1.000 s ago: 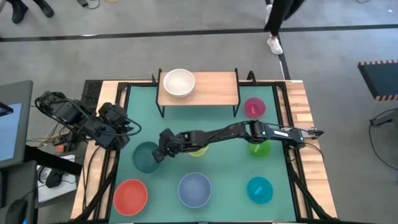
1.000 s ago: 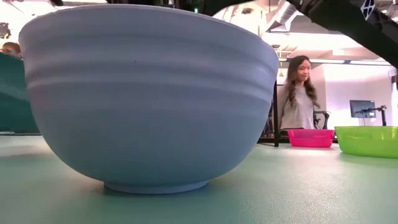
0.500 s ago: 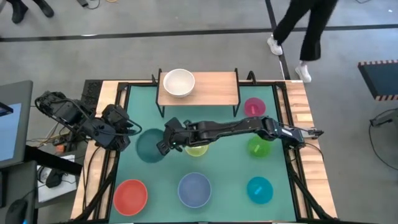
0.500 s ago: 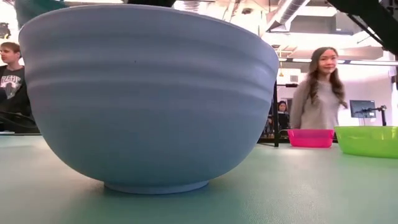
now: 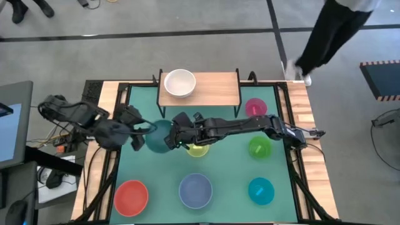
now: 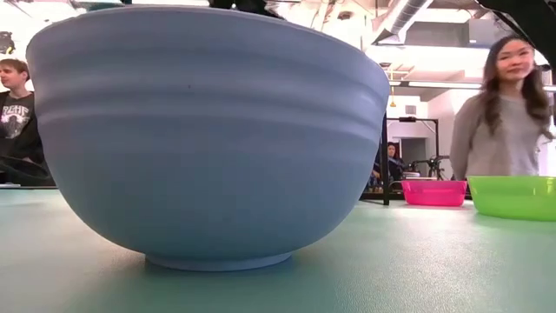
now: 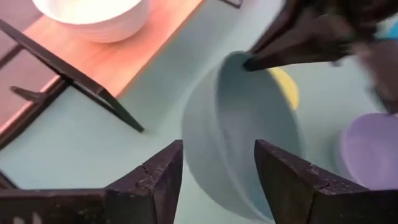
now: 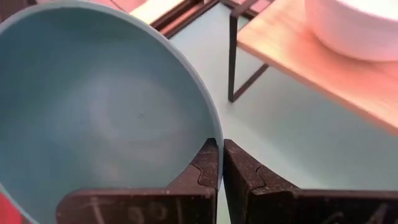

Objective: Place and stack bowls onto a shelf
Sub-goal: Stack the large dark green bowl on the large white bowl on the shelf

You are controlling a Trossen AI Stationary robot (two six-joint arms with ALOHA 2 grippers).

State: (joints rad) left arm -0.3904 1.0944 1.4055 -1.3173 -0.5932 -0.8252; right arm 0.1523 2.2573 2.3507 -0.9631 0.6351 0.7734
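The dark teal bowl (image 5: 157, 136) is in the air, tilted, just near of the shelf (image 5: 212, 90). My right gripper (image 5: 175, 139) reaches in from the table's right and is shut on the bowl. My left gripper (image 5: 141, 130) is open at the bowl's left side. In the left wrist view the bowl's outer wall (image 7: 211, 143) lies just beyond the left gripper (image 7: 219, 149), whose fingers stand apart; no touch shows. A white bowl (image 5: 179, 82) sits by its base on the shelf's left end. My right gripper (image 8: 221, 146) pinches the teal bowl's rim (image 8: 208, 121), on the side facing the table's right. One finger is inside the bowl and one finger (image 8: 245, 171) is outside. The bowl is lifted clear of the table and tilted, its hollow (image 8: 93, 124) turned toward the gripper.
The yellow bowl (image 5: 197, 150) lies under my right arm. Pink (image 5: 256, 107), green (image 5: 260, 147) and cyan (image 5: 260, 190) bowls stand on the table's right. The periwinkle bowl (image 5: 195, 190) and red bowl (image 5: 131, 195) are near the front edge. A person walks beyond the far edge.
My right gripper, shut on the teal bowl's rim, has lifted the bowl off the table and carried it toward the far edge and the shelf, tipping it. My left gripper has moved toward the table's right, up to the bowl's left side.
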